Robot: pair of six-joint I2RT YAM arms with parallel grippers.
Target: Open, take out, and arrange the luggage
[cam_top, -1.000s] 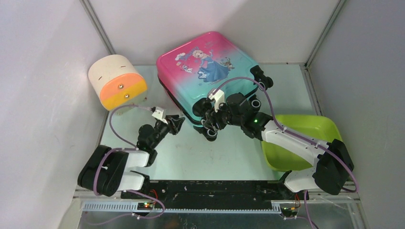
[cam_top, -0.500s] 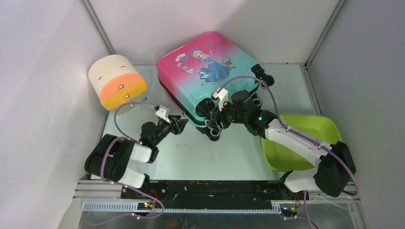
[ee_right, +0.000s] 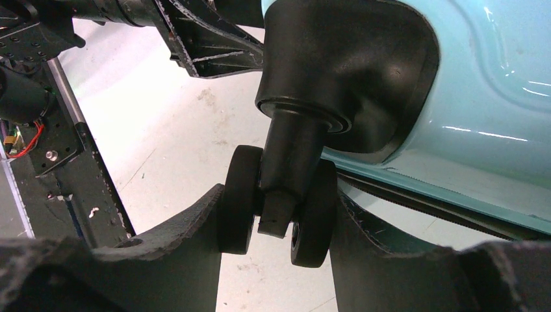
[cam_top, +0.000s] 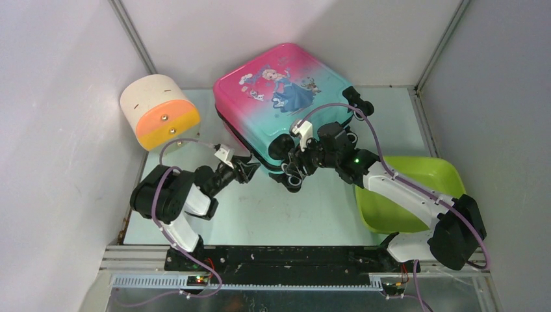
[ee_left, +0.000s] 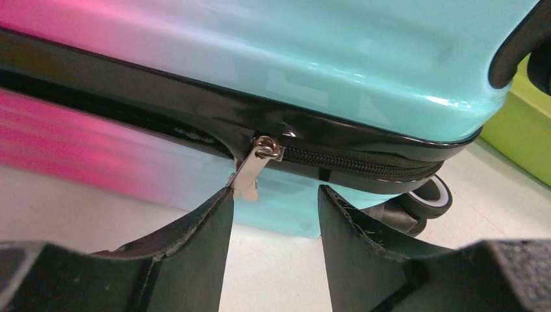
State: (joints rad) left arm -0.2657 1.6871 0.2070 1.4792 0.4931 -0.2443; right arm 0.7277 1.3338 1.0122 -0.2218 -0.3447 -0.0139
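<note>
Your luggage (cam_top: 279, 84) lies in the upper centre of the overhead view. Its printed pink-to-teal shell faces up, its far side is close to the back wall, and its near corner points down toward the arms. The two shells sit one on the other.

Your left end effector (cam_top: 250, 168) is at the lower left edge of the case, low over the counter (cam_top: 279, 214). In the left wrist view its fingers stand apart with nothing clamped between them. The silver zipper pull (ee_left: 250, 170) hangs from the black seam band at centre frame, and its lower end reaches the tip of the left-hand finger (ee_left: 208, 221). You cannot tell whether the two touch. Right of the slider, the zip teeth (ee_left: 364, 162) are meshed and run toward the corner.

Your right end effector (cam_top: 290, 177) is at the near corner of the case, just right of the left one. In the right wrist view it is clamped on the black twin caster wheel (ee_right: 240, 198) at lower centre, with one finger against each outer face. The caster stem rises into a black housing set in the teal shell.

The lime-green tub (cam_top: 416, 179) sits at the right of the overhead view, partly under the right arm. The cream-and-orange cylinder (cam_top: 159, 110) stands at upper left, apart from the case.
</note>
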